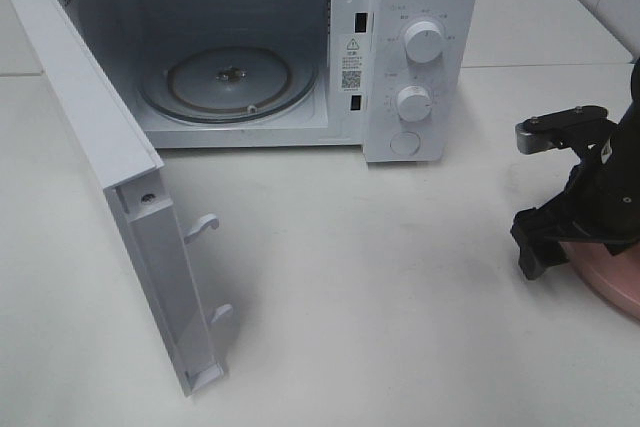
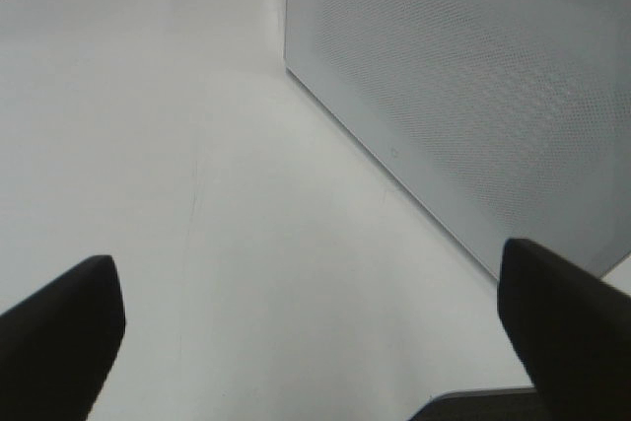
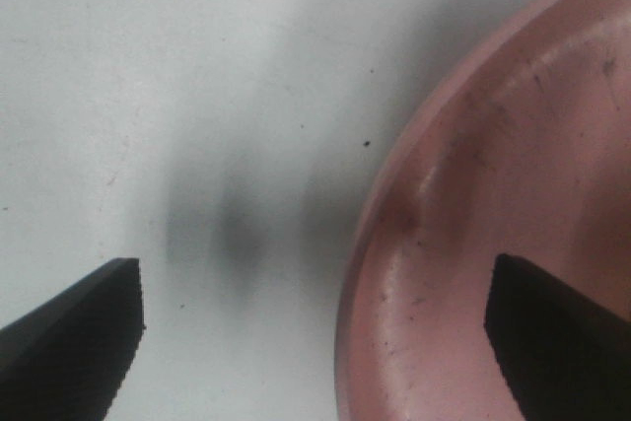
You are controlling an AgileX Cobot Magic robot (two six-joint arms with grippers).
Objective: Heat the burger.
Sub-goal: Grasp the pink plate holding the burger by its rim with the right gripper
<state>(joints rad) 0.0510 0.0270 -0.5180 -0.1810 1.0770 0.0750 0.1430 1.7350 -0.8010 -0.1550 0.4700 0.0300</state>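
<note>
Right end effector (image 3: 314, 283) straddles pink plate (image 3: 473, 194) rim, per wrist view alone.

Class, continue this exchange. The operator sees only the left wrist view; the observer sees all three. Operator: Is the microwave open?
Observer: Yes, the door stands wide open.
Operator: Anything inside?
Observer: Only the bare glass turntable.
Operator: Where is the right tool?
Observer: The right tool is open, with one finger on either side of the pink plate's rim. No burger is in view.
</note>
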